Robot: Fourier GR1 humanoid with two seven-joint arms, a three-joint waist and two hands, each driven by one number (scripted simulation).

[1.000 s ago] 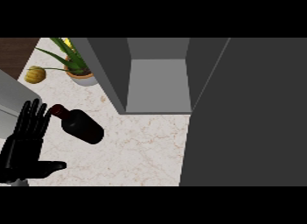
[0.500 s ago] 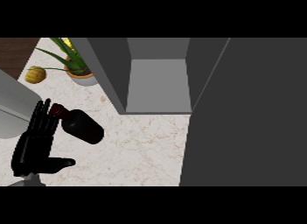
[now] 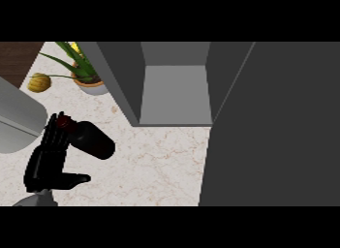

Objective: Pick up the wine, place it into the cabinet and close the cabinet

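Left robot hand at the tabletop's left side, fingers straight and together pointing toward the far edge, thumb stuck out to the right near the front edge. Nothing clamped in it; its fingertips sit right against the left flank of the wine, touching or nearly so, can't tell which. Right robot hand doesn't show.

Wine: dark bottle standing upright on the pale marbled tabletop, neck with a reddish top pointing up, fat end down. It's left of the cabinet, apart from it, outside the opening.

Cabinet: grey, open, bare inner shelf visible, standing toward the far edge at mid-tabletop. Its door is a big dark grey panel swung out, covering the whole right side of the tabletop down to the front edge.

Far-left corner: potted plant with long green leaves in a pale pot, small yellow-orange round object just left of it. Grey rounded object along the left edge, just beside the fingertips.
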